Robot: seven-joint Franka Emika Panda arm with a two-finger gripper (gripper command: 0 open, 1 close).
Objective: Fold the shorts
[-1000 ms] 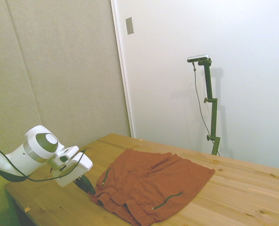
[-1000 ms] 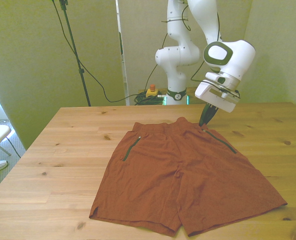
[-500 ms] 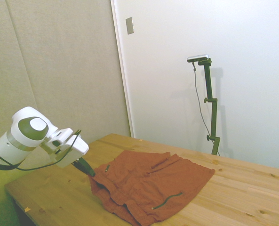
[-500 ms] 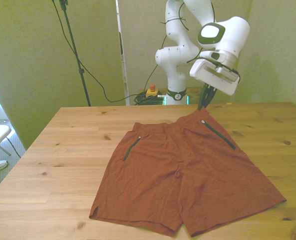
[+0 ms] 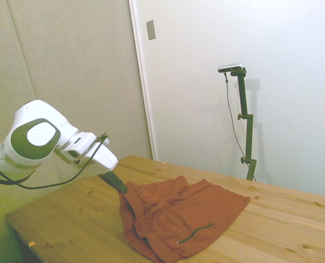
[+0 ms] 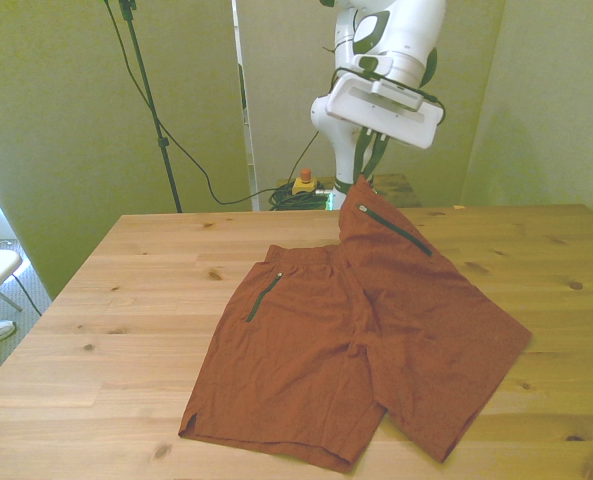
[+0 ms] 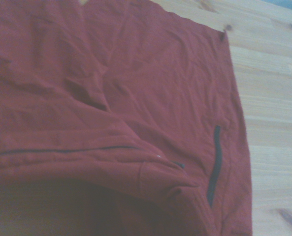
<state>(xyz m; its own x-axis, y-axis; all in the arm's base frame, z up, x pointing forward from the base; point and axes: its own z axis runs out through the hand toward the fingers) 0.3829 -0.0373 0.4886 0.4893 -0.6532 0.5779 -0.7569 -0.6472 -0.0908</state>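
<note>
pinching shorts [image 6: 356,320] corner, tool [image 6: 360,178] tips hidden

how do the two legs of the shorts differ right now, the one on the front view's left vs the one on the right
The left leg lies flat on the table; the right leg is lifted at its waist corner by the gripper and slopes down. The left leg's pocket zipper rests flat; the right leg's zipper hangs raised. Both are the same rust-red cloth.

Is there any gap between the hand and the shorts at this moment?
None. In the front view the hand is shut on the waistband corner of the shorts, holding it off the table.
</note>
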